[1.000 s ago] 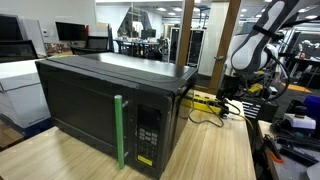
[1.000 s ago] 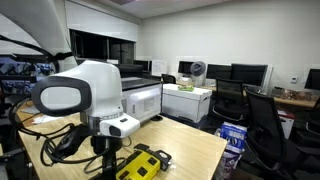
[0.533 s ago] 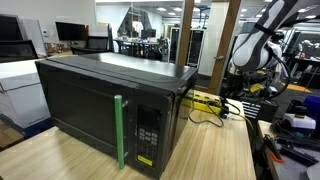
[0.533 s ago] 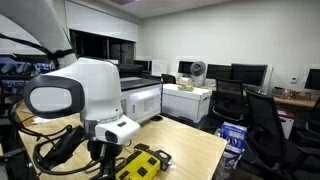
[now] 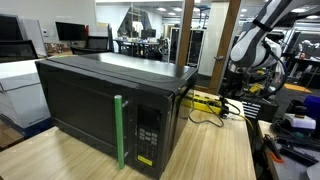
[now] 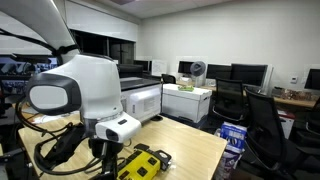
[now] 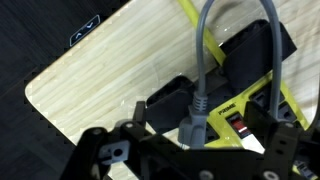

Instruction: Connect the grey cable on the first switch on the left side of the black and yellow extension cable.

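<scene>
Black and yellow extension cable (image 7: pixel 240 105): lies flat on the pale wood worktop (image 7: pixel 110 70), close to a rounded corner. In both exterior views it shows as a yellow bar (image 5: pixel 205 100) (image 6: pixel 140 165).

- Two black blocks (image 7: pixel 250 50) (image 7: pixel 170 95) are part of the strip's own end bracket.
- Grey cable (image 7: pixel 205 40) arches above the strip. Its grey plug (image 7: pixel 192 118) stands upright over the strip's face, between the blocks.
- Gripper (image 7: pixel 197 132) is directly over the strip, around the plug. Fingers are open and do not grasp the plug.
- Writing: small white print and a red mark on the strip beside the plug, both too small to read. White-outlined desk height control on the dark area off the worktop edge, with up and down arrows.
- Black microwave (image 5: pixel 100 105) with a green handle stands just beside the strip.
</scene>
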`<state>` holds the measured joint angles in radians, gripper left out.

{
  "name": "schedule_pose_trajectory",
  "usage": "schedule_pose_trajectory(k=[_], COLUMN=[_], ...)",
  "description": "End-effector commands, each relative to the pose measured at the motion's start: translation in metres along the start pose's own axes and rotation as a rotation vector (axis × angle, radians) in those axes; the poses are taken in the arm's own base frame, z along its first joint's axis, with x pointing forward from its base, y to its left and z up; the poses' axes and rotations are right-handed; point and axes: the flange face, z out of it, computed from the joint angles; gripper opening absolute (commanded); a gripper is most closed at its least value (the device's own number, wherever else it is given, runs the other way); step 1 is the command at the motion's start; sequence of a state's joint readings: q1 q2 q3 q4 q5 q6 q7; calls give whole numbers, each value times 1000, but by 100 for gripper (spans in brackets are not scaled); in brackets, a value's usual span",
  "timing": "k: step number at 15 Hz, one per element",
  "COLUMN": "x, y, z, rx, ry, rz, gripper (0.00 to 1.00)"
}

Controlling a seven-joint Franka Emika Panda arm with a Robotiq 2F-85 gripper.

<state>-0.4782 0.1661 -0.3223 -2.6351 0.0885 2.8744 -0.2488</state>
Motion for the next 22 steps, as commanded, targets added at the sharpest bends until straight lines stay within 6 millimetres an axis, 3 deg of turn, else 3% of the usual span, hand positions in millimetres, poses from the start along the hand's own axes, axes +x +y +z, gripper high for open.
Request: schedule_pose_trajectory(k=[1,5,6,8,10,16,18,22], x=[-2,-2,-2,-1,0,2,2,3], y=[0,-1,-1,-1,-1,-1,-1,-1], z=[-3,1,1,1,1,2,3,7], rx=[36,43,45,48,50,44,41,29], ry=[-5,-14,-13,-14,-14,-11,-16,-48], rz=[-21,-28,-28,-29,-26,-30,-33,-53], gripper=[100,98,74,68,49,6,2,6])
